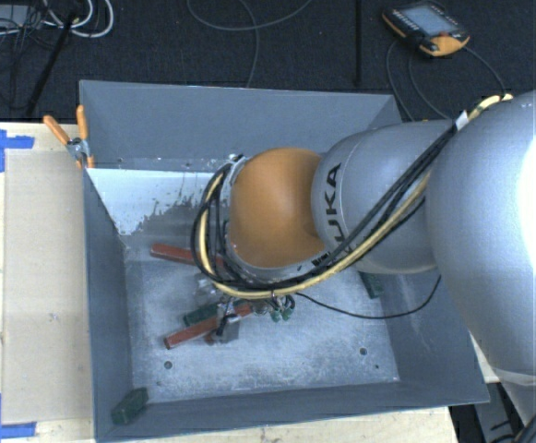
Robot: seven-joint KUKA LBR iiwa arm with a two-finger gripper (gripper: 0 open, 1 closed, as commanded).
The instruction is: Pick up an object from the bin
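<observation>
My gripper (221, 324) is low in the middle of the bin, mostly hidden under the arm's orange cover. It sits over a small cluster of things. A reddish-brown flat stick (186, 336) lies there, slanting down to the left from under the gripper. A dark green piece (198, 318) rests just above that stick, touching the gripper's left side. A small green bit (282, 314) lies just right of the gripper. Whether anything is held is hidden.
Another reddish-brown bar (171, 252) lies up left, partly under the arm. A dark green lump (129, 405) sits in the bin's front left corner. A dark piece (371, 286) shows at the right beside the arm. The arm covers the bin's centre and right.
</observation>
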